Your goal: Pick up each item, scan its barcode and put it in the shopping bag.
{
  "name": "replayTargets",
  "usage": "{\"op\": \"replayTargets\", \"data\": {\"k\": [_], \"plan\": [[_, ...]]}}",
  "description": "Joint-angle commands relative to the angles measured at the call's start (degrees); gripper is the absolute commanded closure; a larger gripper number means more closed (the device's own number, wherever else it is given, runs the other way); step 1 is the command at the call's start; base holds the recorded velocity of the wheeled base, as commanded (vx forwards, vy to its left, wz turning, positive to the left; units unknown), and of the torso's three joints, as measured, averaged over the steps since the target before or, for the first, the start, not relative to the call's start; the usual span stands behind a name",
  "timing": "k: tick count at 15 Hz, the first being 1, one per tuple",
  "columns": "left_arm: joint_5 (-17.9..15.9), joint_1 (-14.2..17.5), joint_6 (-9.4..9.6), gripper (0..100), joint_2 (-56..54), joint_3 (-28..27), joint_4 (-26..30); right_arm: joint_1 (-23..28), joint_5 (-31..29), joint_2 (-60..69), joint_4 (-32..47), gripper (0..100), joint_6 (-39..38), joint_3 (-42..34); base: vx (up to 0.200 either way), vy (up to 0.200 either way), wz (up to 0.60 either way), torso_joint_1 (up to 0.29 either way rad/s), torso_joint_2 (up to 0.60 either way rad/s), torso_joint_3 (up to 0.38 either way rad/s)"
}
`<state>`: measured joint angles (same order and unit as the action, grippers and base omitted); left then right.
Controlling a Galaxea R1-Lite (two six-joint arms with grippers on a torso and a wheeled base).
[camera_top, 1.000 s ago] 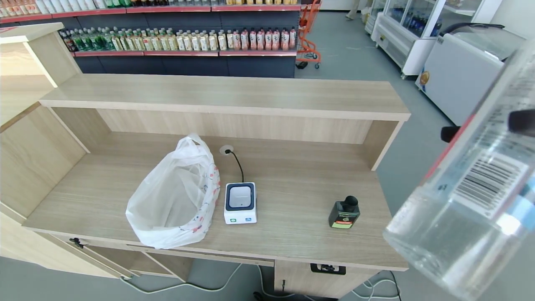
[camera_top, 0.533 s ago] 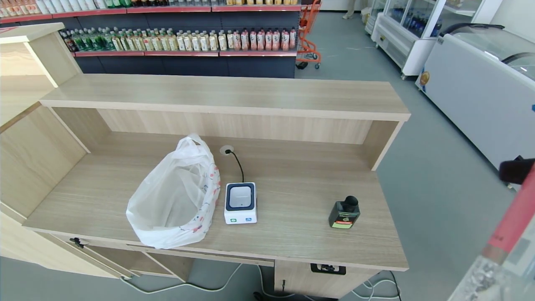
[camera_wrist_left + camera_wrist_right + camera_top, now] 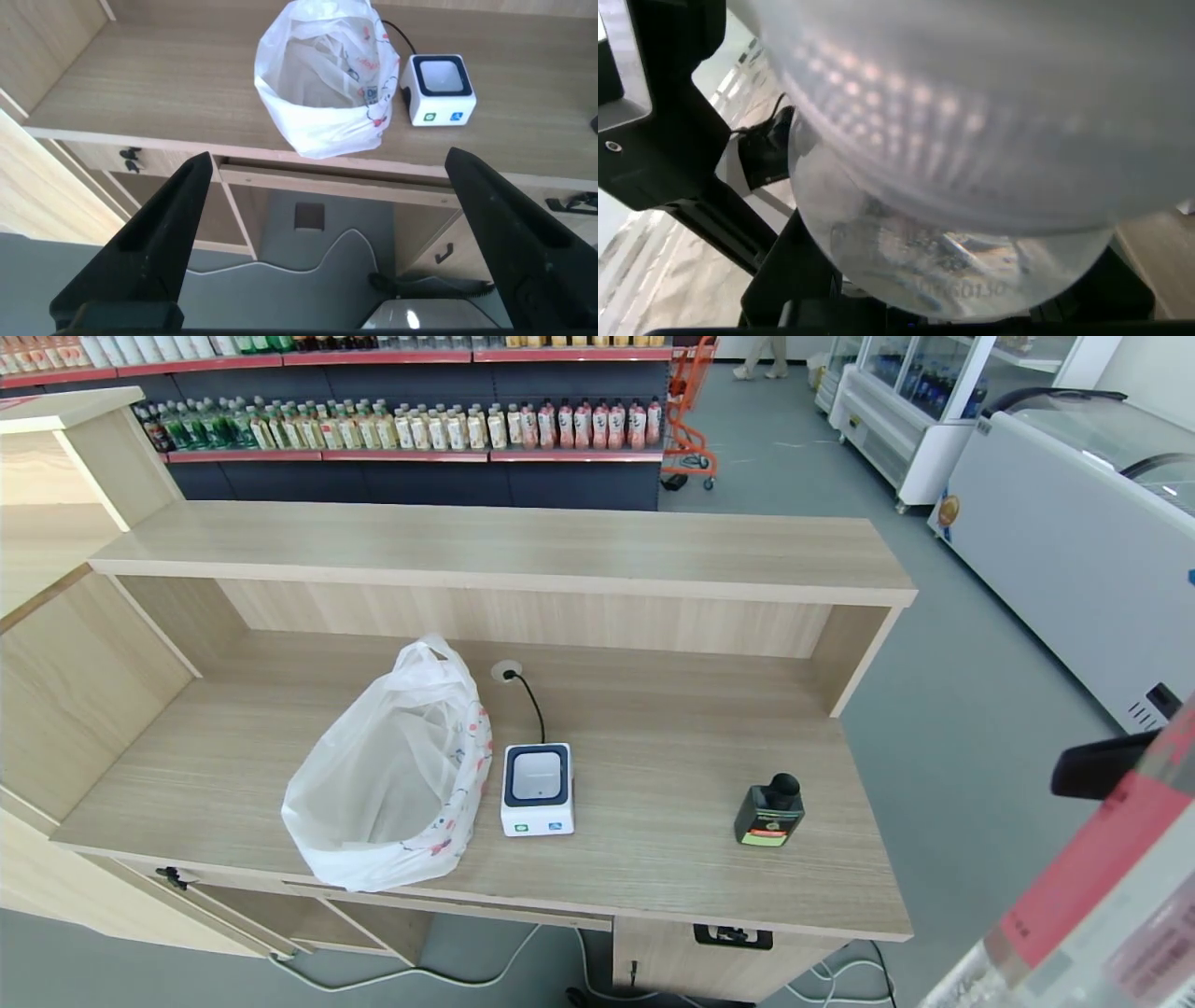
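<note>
A clear water bottle (image 3: 1092, 887) with a red label band hangs off the counter's right end, low at the right edge of the head view. My right gripper (image 3: 1139, 803) is shut on it; one black finger (image 3: 1106, 765) shows beside the label. The right wrist view looks along the bottle (image 3: 971, 112) between the dark fingers. A small dark bottle (image 3: 770, 812) stands on the counter's right part. The white scanner (image 3: 537, 789) sits mid-counter, with the open white shopping bag (image 3: 387, 775) just left of it. My left gripper (image 3: 341, 243) hangs open in front of the counter edge, near the bag (image 3: 327, 79).
The wooden counter (image 3: 653, 859) has a raised shelf (image 3: 504, 546) behind it and a side wall on the left. The scanner's black cable (image 3: 532, 695) runs to a hole at the back. Freezers (image 3: 1055, 513) stand to the right across open floor.
The clear bottle in my right gripper has swung from filling the right side of the head view down to its lower right corner; its barcode has turned out of sight. Counter items are unmoved.
</note>
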<state>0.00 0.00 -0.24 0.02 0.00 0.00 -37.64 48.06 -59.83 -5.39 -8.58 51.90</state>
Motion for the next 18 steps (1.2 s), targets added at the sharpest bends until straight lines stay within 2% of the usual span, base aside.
{"op": "replayTargets", "data": {"k": [1, 5, 13, 18], "plan": [[0.0, 0.0, -0.02, 0, 0.06, 0.0, 0.0, 0.03, 0.2, -0.55, -0.06, 100, -0.03, 0.66, 0.0, 0.0, 0.0, 0.0, 0.0, 0.0], [0.0, 0.0, -0.02, 0, -0.02, 0.0, 0.0, 0.03, 2.39, 0.51, 0.38, 100, -0.21, 2.77, 0.0, 0.0, 0.0, 0.0, 0.0, 0.0], [0.0, 0.0, -0.02, 0, 0.06, 0.0, 0.0, 4.42, 3.36, 7.45, 0.38, 100, -0.03, -3.38, 0.0, 0.0, 0.0, 0.0, 0.0, 0.0], [0.0, 0.0, -0.02, 0, 0.06, 0.0, 0.0, 5.13, 3.18, 7.98, 0.38, 100, -0.03, -3.73, 0.0, 0.0, 0.0, 0.0, 0.0, 0.0]]}}
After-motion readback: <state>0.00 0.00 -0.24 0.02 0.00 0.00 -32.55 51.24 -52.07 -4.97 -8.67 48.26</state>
